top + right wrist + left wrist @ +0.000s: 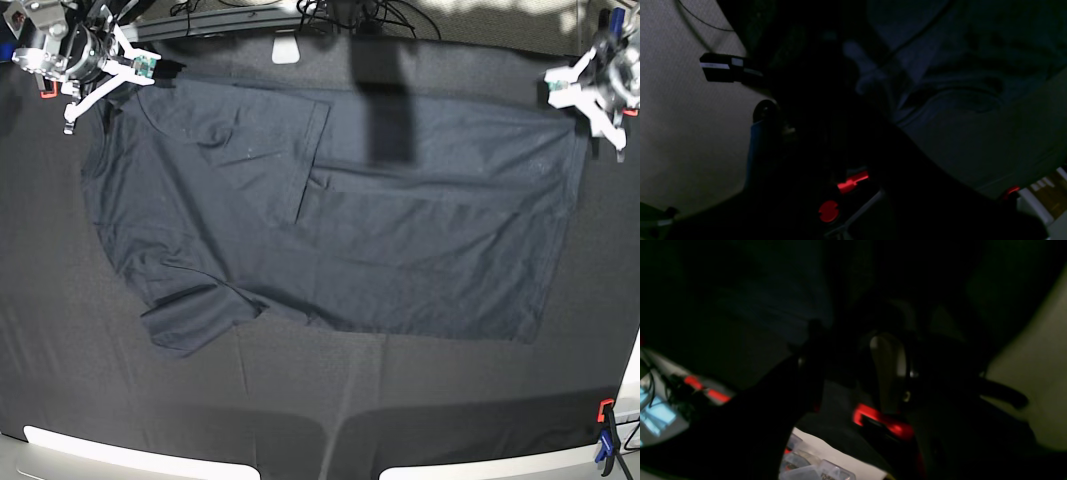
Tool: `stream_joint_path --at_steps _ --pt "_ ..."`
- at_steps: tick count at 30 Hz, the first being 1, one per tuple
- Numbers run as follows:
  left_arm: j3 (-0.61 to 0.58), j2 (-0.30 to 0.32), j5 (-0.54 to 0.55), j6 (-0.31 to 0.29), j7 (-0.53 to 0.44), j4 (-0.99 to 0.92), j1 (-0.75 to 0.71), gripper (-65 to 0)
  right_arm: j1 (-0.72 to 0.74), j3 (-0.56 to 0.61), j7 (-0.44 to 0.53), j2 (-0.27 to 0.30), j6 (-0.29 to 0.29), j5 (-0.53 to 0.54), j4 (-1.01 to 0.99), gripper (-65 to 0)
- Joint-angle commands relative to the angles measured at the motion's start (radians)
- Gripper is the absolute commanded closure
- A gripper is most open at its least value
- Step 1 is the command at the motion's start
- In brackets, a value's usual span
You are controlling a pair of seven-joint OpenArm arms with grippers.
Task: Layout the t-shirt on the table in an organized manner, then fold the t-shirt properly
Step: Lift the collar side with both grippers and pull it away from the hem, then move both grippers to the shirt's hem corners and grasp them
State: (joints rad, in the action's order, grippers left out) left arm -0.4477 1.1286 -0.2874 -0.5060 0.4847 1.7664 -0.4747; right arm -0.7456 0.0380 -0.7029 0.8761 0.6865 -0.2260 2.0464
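The dark navy t-shirt [330, 220] lies spread on the black table [320, 410], neck end to the left and hem to the right. One sleeve [275, 150] lies folded onto the body and the other [190, 320] sticks out wrinkled at the lower left. My right gripper [105, 88] hovers nearly shut over the shirt's far left shoulder corner. My left gripper [590, 120] hovers open by the far right hem corner. Both wrist views are very dark. Bluish shirt fabric shows in the right wrist view [957, 66] and faintly in the left wrist view [773, 300].
Orange and blue clamps [605, 440] grip the table's near right corner. A white block [287, 48] and cables lie past the far edge. A dark shadow [385, 110] falls across the shirt's upper middle. Clear plastic boxes [813, 470] show off the table in the left wrist view.
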Motion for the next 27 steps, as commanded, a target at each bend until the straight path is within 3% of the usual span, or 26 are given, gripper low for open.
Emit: stream_joint_path --at_steps 1,6,10,15,19,22,25,27 --pt "-0.004 0.032 0.021 -0.026 0.002 0.023 -0.01 -25.2 0.0 -0.008 0.008 0.017 0.012 -0.001 0.027 -9.1" --pt "0.056 0.076 0.077 -0.026 -0.034 0.079 -0.007 -25.2 0.0 -0.019 0.046 0.016 0.012 0.031 0.094 -9.1" --pt "0.207 0.06 0.196 -0.058 -0.13 0.079 -0.007 -25.2 0.0 -0.101 0.069 0.007 0.012 0.163 0.117 -9.1" --pt "0.414 0.008 0.321 -0.067 -0.229 0.079 -0.006 -25.2 0.007 -0.267 0.14 -0.052 0.012 0.294 0.117 -9.1" --pt "0.533 -0.084 0.413 -0.067 -0.254 0.074 0.041 -25.2 0.093 -0.321 0.153 -0.133 0.012 0.415 0.102 -9.1" --pt "0.575 -0.186 0.457 -0.066 -0.253 0.034 0.13 -25.2 0.193 -0.317 0.153 -0.21 0.009 0.476 0.05 -9.1" --pt "0.586 -0.288 0.483 -0.046 -0.251 -0.055 0.244 -25.2 0.298 -0.317 0.153 -0.287 -0.043 0.52 -0.025 -9.3" --pt "0.586 -0.343 0.512 -0.044 -0.25 -0.131 0.323 -25.2 0.367 -0.317 0.154 -0.328 -0.074 0.547 -0.078 -13.6"
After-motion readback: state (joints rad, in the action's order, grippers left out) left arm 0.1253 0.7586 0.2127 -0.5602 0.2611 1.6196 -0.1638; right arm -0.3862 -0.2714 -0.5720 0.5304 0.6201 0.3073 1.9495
